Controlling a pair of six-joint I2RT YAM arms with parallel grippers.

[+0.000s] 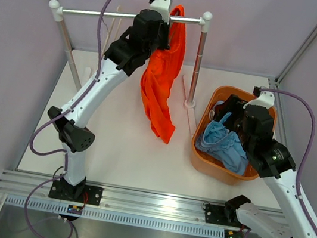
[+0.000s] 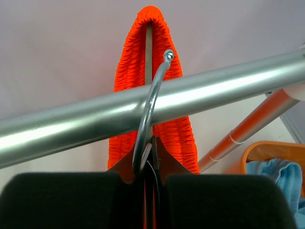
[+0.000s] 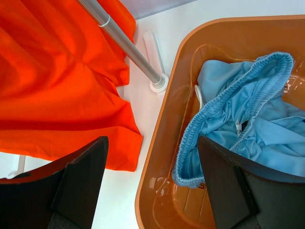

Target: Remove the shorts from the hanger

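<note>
Orange shorts point(image 1: 162, 77) hang from a hanger over the silver rail point(image 1: 103, 13). In the left wrist view the hanger's metal hook point(image 2: 150, 100) loops over the rail point(image 2: 228, 81), with the gathered orange waistband point(image 2: 128, 67) behind it. My left gripper point(image 2: 151, 179) is shut on the hanger's brown neck point(image 2: 167, 162) just under the hook. Light blue shorts point(image 1: 224, 144) lie crumpled in the orange basket point(image 1: 229, 90). My right gripper point(image 3: 152, 186) hovers open above the basket's left rim point(image 3: 157, 157), nothing between its fingers, the blue shorts point(image 3: 248, 109) just to its right.
The rail rests on an upright post point(image 1: 199, 59) with a white foot point(image 1: 190, 105) between the orange shorts and the basket. A hem of the orange shorts point(image 3: 62, 81) hangs above the white table next to the basket. Lavender-grey walls close in on three sides.
</note>
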